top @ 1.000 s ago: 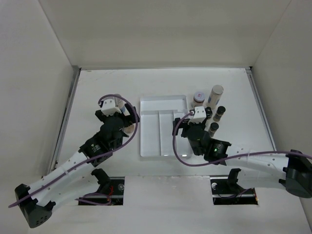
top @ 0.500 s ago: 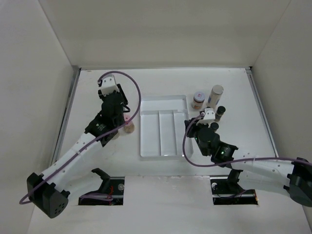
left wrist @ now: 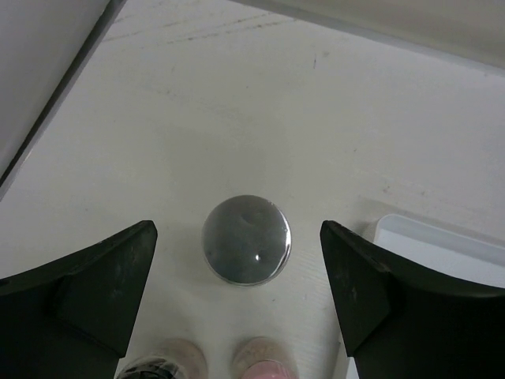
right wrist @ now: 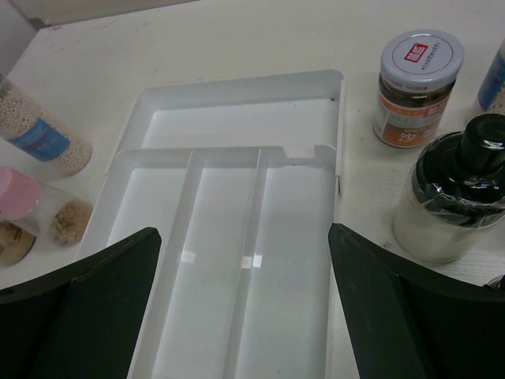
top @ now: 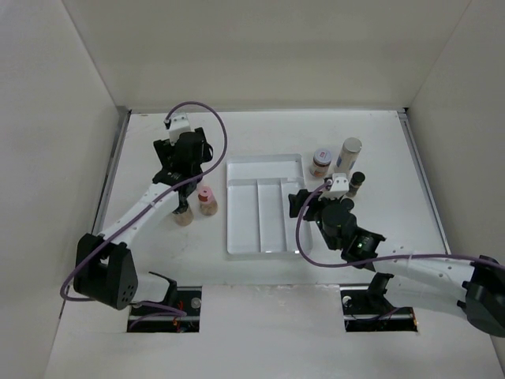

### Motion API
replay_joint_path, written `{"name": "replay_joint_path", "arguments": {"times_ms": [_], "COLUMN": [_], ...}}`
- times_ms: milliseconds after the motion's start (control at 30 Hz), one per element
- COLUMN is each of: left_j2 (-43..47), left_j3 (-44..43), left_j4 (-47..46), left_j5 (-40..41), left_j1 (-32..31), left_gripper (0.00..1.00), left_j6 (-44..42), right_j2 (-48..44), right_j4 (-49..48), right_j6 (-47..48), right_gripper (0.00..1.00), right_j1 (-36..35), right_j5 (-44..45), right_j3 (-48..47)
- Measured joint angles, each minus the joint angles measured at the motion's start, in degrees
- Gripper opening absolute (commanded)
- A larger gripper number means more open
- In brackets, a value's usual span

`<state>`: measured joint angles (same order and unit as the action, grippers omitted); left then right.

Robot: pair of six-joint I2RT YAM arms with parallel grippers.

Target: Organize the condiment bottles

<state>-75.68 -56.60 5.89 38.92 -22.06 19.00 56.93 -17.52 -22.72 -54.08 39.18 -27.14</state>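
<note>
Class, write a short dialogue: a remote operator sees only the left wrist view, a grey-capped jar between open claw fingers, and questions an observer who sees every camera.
Operator: Is the tray beside the grey-capped jar empty?
Observer: Yes. The right wrist view shows every compartment of the white divided tray bare.
Operator: Any bottles beyond it?
Observer: At least three stand on its right: a red-labelled jar, a dark-capped shaker and a tall grey-topped bottle.
</note>
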Motion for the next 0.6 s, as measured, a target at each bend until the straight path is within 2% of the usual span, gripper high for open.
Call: {"name": "replay_joint_path", "arguments": {"times_ms": [167, 267, 333, 467, 600], "left_j2": [-4.61, -7.52, -9.27, -10.88, -9.81], "left_j3": [0.00, 0.00, 0.00, 0.00, 0.83], "left_j4": [0.24, 0.24, 0.24, -0.17, -0.57], "left_j5": [-2.73, -3.65, -4.13, -4.74, -5.05], "left_j1": [2.38, 2.56, 2.56, 2.89, 3.30], "left_gripper": [0.83, 0.77, 0.70, 0.42, 0.37], "left_j6": [2.14, 3.04, 3.58, 4.48, 5.07], "right_j2": [0.20, 0.22, 0.35, 0.90, 0.92], "right_j4": [-0.02, -0.04, -0.07, -0.04, -0.07], "right_j6": [0.00, 0.00, 0.00, 0.00, 0.00], "right_gripper": [0.94, 0.95, 0.95, 0.95, 0.95], "right_j1": [0.00, 0.00, 0.00, 0.00, 0.02], "right_j5": [-0.22, -0.24, -0.24, -0.26, -0.24], "right_j3": [0.00, 0.00, 0.00, 0.00, 0.00]}}
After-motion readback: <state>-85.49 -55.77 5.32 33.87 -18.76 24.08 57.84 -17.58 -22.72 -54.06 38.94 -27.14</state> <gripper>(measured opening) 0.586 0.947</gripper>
